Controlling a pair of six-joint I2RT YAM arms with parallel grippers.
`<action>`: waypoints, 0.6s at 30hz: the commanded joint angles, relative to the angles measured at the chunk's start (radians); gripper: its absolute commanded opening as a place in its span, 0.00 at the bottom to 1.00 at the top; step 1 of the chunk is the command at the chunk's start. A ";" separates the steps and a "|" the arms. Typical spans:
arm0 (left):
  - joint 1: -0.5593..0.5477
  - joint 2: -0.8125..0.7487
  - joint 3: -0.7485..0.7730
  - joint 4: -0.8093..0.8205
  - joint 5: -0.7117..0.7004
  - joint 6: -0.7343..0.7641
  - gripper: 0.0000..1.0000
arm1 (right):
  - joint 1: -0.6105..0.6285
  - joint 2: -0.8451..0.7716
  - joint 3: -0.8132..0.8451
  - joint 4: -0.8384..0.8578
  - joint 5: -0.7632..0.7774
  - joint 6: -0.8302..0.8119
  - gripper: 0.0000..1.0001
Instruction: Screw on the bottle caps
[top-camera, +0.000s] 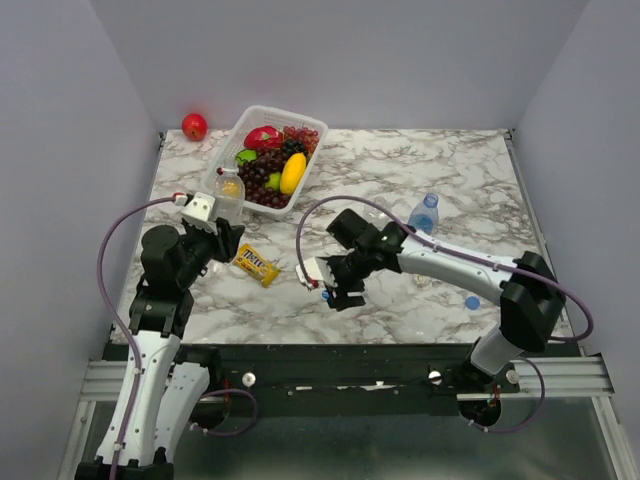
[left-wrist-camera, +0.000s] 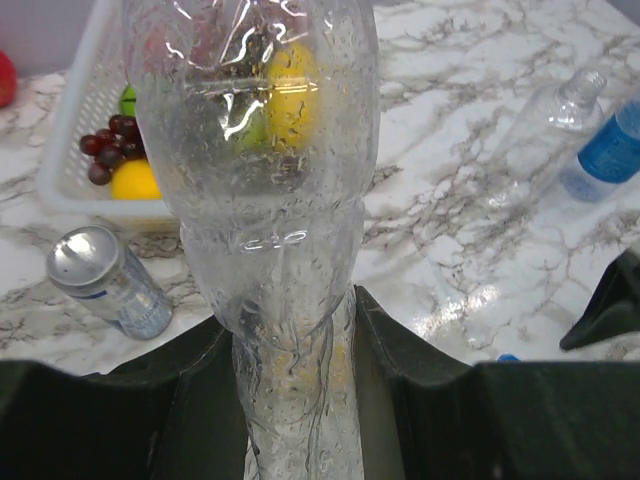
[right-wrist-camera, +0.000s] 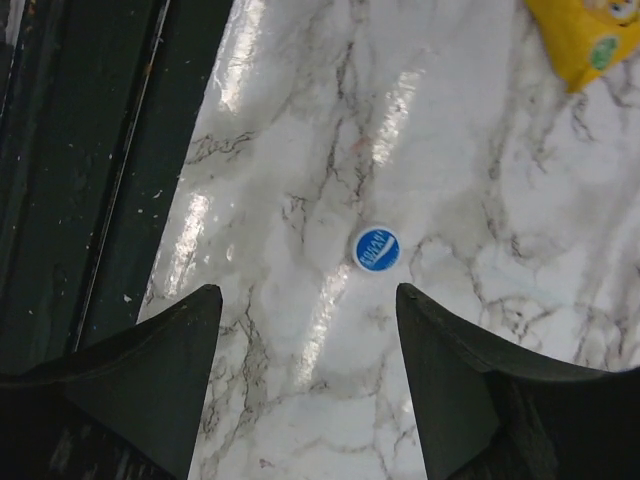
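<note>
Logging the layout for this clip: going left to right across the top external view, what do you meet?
In order: red apple → candy packet → right gripper → blue-tinted bottle → blue cap.

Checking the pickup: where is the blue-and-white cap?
Right wrist view: the cap lies on the table just beyond the open right gripper, near the front edge.

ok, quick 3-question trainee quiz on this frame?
1. True or false: the left gripper is shut on a clear bottle.
2. What lies on the table just ahead of the open right gripper? A) blue-and-white cap B) coin C) key
3. Fill in: the fruit sits in a white ____.
Key: 1 true; 2 A; 3 basket.
</note>
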 joint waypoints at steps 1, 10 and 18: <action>0.044 -0.047 0.070 0.005 0.028 -0.058 0.14 | 0.046 0.094 -0.007 0.084 0.014 -0.131 0.77; 0.059 -0.083 0.110 -0.064 0.053 -0.053 0.11 | 0.050 0.211 0.027 0.152 0.105 -0.125 0.72; 0.068 -0.072 0.108 -0.025 0.080 -0.086 0.10 | 0.050 0.239 0.012 0.200 0.162 -0.103 0.61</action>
